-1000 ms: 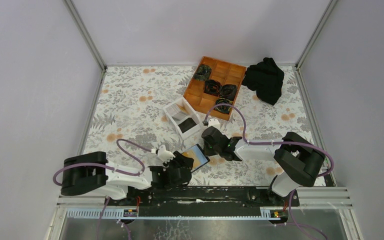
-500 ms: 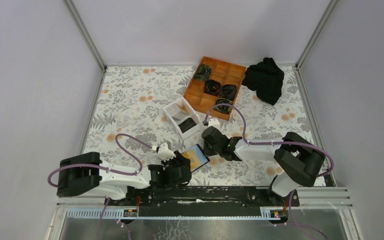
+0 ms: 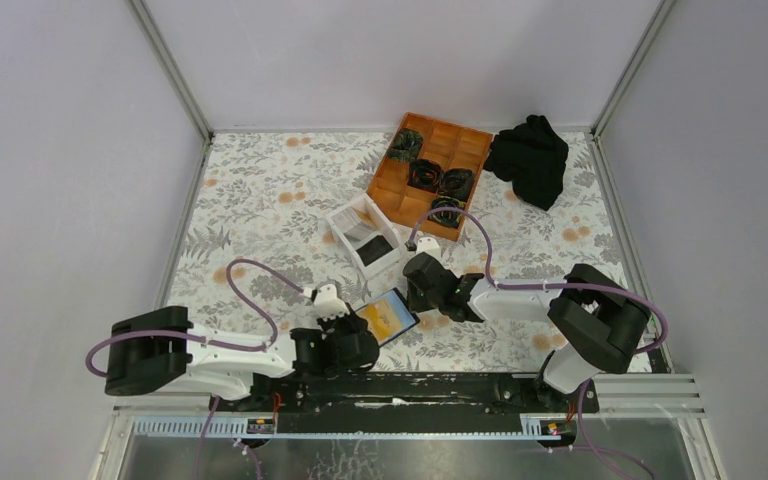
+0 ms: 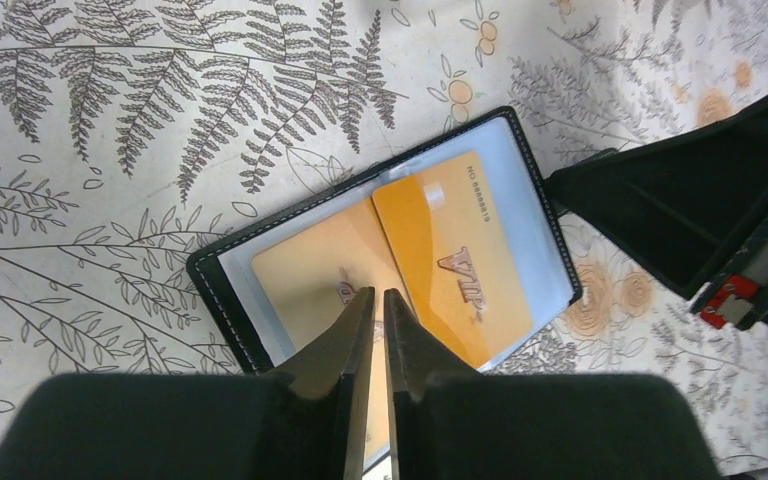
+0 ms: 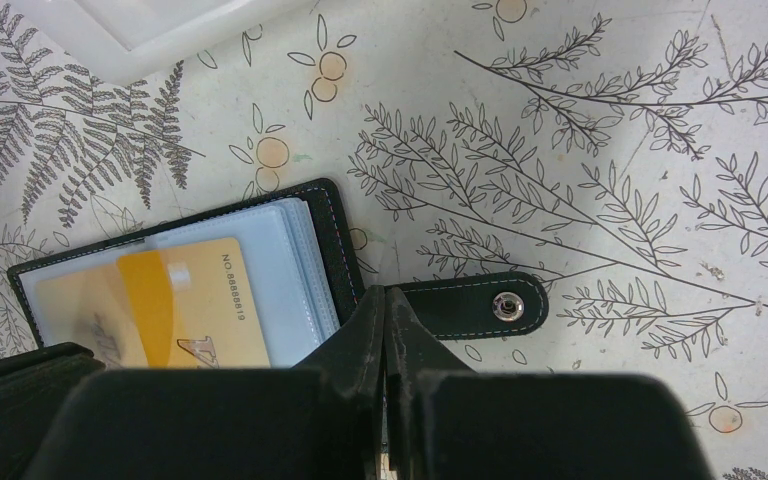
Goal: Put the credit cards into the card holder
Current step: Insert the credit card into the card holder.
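Observation:
The black card holder (image 3: 388, 318) lies open on the table between the two grippers. In its clear sleeves sit two orange-tan credit cards: a paler one (image 4: 305, 270) and a brighter one (image 4: 460, 260) marked VIP that overlaps it. My left gripper (image 4: 379, 292) hovers over the paler card, its jaws almost together with only a thin slit and nothing in it. My right gripper (image 5: 385, 292) is shut, its tips at the holder's edge (image 5: 335, 240) where the strap tab (image 5: 470, 305) begins. No light blue card shows.
A white open box (image 3: 365, 238) stands just behind the holder. Farther back are an orange wooden tray (image 3: 392, 183) with dark items in several compartments and a black cloth (image 3: 530, 158). Grey walls close in the table on three sides.
The left arm's rear links have slid left and its jaws have come nearly together over the holder. The right arm and the card holder have not moved.

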`<state>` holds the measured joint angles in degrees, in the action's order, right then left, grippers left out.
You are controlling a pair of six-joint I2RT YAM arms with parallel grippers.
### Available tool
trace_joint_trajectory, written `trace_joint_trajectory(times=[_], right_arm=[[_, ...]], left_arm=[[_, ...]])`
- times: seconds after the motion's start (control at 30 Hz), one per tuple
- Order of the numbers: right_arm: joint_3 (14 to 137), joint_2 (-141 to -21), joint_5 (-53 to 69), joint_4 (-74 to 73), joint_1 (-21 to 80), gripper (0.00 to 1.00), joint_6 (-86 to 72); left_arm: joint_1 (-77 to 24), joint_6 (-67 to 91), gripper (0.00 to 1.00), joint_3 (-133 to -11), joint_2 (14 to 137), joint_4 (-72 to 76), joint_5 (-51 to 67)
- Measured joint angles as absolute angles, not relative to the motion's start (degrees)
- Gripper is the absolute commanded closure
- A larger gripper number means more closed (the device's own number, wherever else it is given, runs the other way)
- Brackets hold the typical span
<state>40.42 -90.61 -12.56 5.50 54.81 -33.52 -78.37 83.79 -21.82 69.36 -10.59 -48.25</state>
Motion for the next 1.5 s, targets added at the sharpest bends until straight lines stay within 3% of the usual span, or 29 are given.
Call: trace_joint_trajectory(times=[0.67, 1.5], right_arm=[[40.42, -90.61, -12.56, 5.5, 54.81, 1.0, -33.52], [40.45, -90.65, -12.56, 5.5, 54.81, 1.0, -33.47]], left_arm=[[-78.37, 75.61, 0.96, -30.48, 80.38, -11.49, -47.68], [-78.37, 76.16, 0.98, -30.26, 78.37, -16.75, -46.52]])
